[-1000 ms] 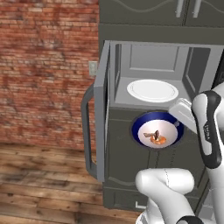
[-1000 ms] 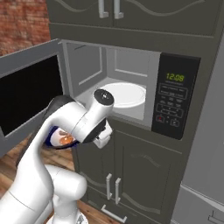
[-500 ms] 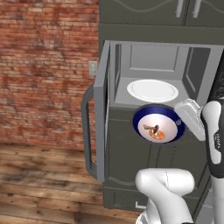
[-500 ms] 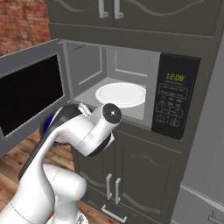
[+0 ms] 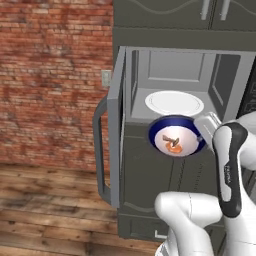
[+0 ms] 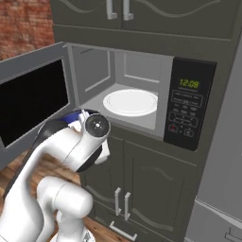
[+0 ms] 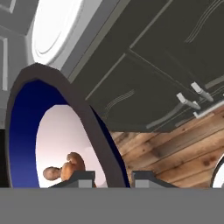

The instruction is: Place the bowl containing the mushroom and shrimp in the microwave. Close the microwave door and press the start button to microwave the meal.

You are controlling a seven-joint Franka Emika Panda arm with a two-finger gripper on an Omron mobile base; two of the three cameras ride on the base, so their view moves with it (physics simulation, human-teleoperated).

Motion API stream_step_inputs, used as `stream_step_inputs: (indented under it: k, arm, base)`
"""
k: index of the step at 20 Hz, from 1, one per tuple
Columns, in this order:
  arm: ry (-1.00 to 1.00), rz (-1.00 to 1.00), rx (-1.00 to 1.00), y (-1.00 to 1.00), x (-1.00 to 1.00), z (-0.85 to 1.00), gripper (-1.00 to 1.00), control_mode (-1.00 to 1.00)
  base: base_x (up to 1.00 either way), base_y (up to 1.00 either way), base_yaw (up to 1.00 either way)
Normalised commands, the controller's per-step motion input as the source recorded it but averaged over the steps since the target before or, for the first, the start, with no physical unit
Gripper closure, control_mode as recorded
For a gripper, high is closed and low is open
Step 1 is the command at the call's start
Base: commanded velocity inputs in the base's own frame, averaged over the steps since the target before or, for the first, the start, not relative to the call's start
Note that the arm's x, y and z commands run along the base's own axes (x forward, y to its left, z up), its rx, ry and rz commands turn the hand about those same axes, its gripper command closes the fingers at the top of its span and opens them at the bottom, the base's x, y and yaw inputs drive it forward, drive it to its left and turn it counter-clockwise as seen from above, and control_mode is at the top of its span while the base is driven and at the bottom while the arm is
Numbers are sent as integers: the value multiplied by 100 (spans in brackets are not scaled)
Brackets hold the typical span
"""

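Now my gripper (image 7: 113,177), pinched on the rim of the bowl (image 5: 176,136), has lifted it nearly level with the microwave (image 5: 200,80) floor; sliding it inside comes next.

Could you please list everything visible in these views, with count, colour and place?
bowl: one, dark blue outside, white inside, held in front of the microwave opening, just below it.
shrimp: one, orange, in the bowl.
mushroom: one, brownish, in the bowl beside the shrimp.
microwave: one, grey, built into dark cabinets.
turntable plate: one, white, on the microwave floor.
microwave door: one, grey frame, dark glass, swung open to the left.
keypad panel: one, black, right of the opening.
brick wall: red, left.
gripper: fingers either side of the bowl's rim.
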Motion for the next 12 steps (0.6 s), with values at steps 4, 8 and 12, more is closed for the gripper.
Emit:
stream_step_inputs:
  k: [4,8,12]
  arm:
    - [-1,-19,13,0,8,19,100,-100]
    - [0,-16,13,0,14,18,100,-100]
    - [0,-16,13,0,15,21,100,-100]
  base:
    - [0,0,0]
    - [0,0,0]
    - [0,0,0]
